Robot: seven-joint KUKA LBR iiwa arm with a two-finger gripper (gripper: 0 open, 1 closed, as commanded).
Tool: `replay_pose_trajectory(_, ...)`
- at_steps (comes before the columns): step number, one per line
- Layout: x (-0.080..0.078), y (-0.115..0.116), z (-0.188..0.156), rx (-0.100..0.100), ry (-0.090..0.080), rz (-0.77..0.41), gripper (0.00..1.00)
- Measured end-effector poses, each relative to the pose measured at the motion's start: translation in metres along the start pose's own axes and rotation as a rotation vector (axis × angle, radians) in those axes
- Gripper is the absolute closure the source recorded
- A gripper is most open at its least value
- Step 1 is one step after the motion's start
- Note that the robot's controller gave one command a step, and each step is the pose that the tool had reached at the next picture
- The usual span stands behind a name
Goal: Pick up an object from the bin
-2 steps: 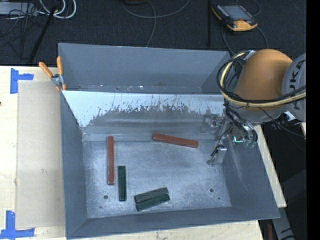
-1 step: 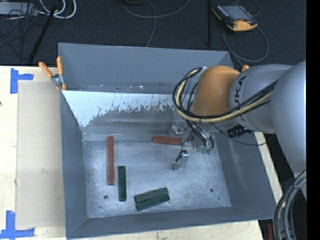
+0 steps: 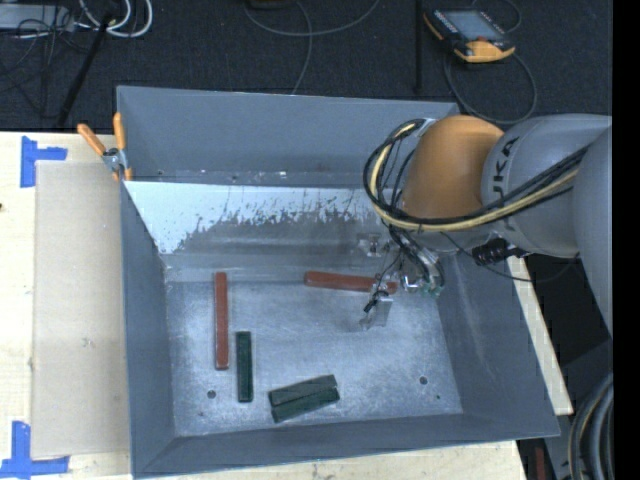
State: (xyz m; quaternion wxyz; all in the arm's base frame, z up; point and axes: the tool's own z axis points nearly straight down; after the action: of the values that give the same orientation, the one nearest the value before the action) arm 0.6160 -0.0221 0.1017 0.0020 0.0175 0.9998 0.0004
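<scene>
The end effector (image 3: 378, 306) hung low over the floor of the grey bin (image 3: 300, 138). I could not tell how far open it was, or whether it gripped anything. A flat reddish-brown bar (image 3: 335, 281) lay just beside it, one end reaching up to it. Well beyond that bar lay a second reddish bar (image 3: 221, 320), a thin dark green bar (image 3: 243, 366) and a dark green block (image 3: 303, 396).

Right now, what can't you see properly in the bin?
In the camera view:
- The red-brown stick: right end hidden behind the pincer.
- Whether the pincer touches that stick: too small to tell.
- The bin: far right corner hidden by the arm's orange cover.
</scene>
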Motion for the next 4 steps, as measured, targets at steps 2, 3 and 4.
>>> replay_pose_trajectory(2,-0.003,0.014,0.033,0.002,0.010,0.375,0.00)
replay_pose_trajectory(3,-0.002,0.014,0.033,0.003,0.008,0.371,0.00)
replay_pose_trajectory(4,-0.003,0.015,0.032,0.002,0.004,0.369,1.00)
